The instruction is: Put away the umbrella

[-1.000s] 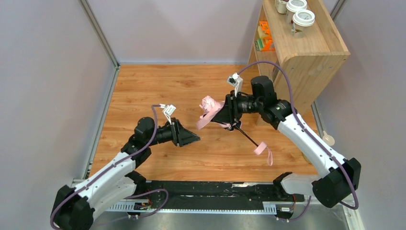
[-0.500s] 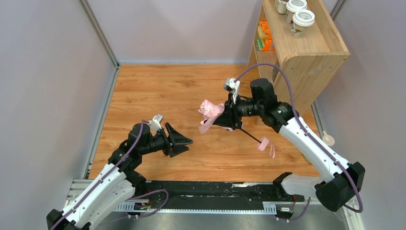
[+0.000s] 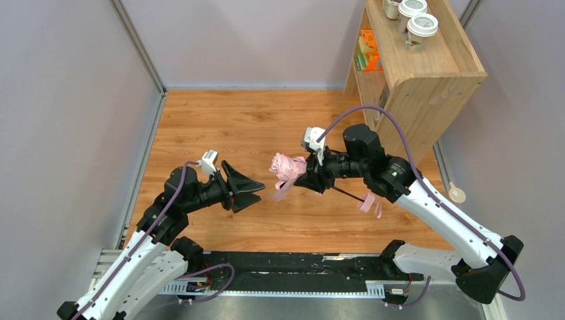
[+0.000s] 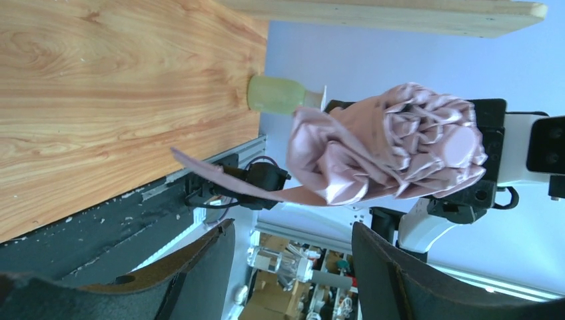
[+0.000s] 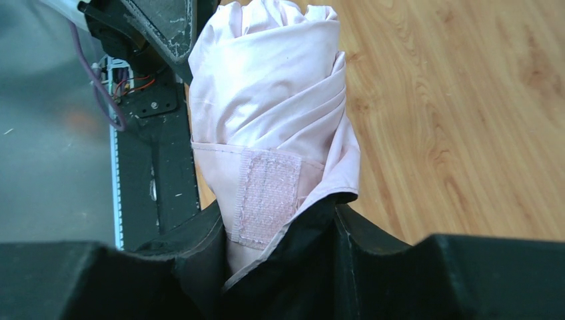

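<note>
The umbrella hangs folded above the wooden floor, a pale pink bundle with black lining. Its thin black shaft runs back to the small pink handle and loop. My right gripper is shut on the lower canopy. In the right wrist view the umbrella rises from between the right gripper's jaws, its velcro strap facing the camera. My left gripper stands open just left of the canopy tip, apart from it. In the left wrist view the umbrella sits beyond the empty left gripper.
A wooden shelf unit stands at the back right, with paper cups on top and orange items on a shelf. A black rail runs along the near edge. Grey walls close in the left, back and right sides.
My left gripper has turned to face the umbrella and its jaws have spread wider. The right arm has carried the umbrella nearer.
</note>
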Controlling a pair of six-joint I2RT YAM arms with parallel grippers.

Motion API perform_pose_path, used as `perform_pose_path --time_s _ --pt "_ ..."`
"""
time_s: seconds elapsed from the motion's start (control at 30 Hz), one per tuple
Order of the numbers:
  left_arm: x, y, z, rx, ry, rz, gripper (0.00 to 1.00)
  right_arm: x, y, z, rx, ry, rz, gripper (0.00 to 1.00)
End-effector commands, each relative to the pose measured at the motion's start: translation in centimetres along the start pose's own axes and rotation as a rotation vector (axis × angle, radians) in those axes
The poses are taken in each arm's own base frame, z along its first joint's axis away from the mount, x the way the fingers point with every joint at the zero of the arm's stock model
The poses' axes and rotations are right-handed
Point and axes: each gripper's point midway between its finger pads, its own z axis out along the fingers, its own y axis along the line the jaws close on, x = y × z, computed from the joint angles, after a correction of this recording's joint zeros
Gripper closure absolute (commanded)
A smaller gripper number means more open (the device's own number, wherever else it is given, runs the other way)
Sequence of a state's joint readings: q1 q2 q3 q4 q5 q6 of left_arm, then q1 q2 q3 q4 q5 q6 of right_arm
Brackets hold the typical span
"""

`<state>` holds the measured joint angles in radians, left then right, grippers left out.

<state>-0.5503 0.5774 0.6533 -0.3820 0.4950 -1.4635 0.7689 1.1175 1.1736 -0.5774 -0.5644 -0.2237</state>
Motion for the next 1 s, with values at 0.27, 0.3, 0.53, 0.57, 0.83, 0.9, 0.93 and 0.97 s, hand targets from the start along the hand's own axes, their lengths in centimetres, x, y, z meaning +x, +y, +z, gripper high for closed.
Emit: perform_pose_path --time_s 0.27,0.3,0.53,0.57,0.83,0.9,0.93,0.97 --pt "1.4 5.2 0.6 -0.288 0.046 -0.643 0.28 -4.3 -1.0 -0.8 0.121 -0.114 -0.200 1.00" --pt "1.4 5.6 1.0 -0.311 0.053 -0.655 0.28 -4.3 -1.0 -0.6 0.120 -0.107 -0.204 1.00" --pt "1.9 7.4 1.8 -0.380 0.086 -0.737 0.30 -4.1 -1.0 0.1 0.122 -0.082 -0.215 1.00" --pt "1.9 7.9 1.8 -0.391 0.082 -0.764 0.30 -4.1 -0.9 0.2 0.120 -0.080 -0.218 1.00" --pt "1.2 9.2 3.0 -0.355 0.060 -0.850 0.35 -3.6 -0.2 1.2 0.113 -0.049 -0.234 1.00" --pt "1.1 9.4 3.1 -0.361 0.056 -0.863 0.35 -3.3 -0.3 1.5 0.120 -0.033 -0.236 1.00" --pt "1.1 9.6 3.2 -0.363 0.055 -0.870 0.34 -3.4 -0.2 1.6 0.119 -0.032 -0.240 1.00" --pt "0.9 9.2 3.4 -0.344 0.054 -0.877 0.33 -3.3 -0.2 1.8 0.121 -0.027 -0.238 1.00"
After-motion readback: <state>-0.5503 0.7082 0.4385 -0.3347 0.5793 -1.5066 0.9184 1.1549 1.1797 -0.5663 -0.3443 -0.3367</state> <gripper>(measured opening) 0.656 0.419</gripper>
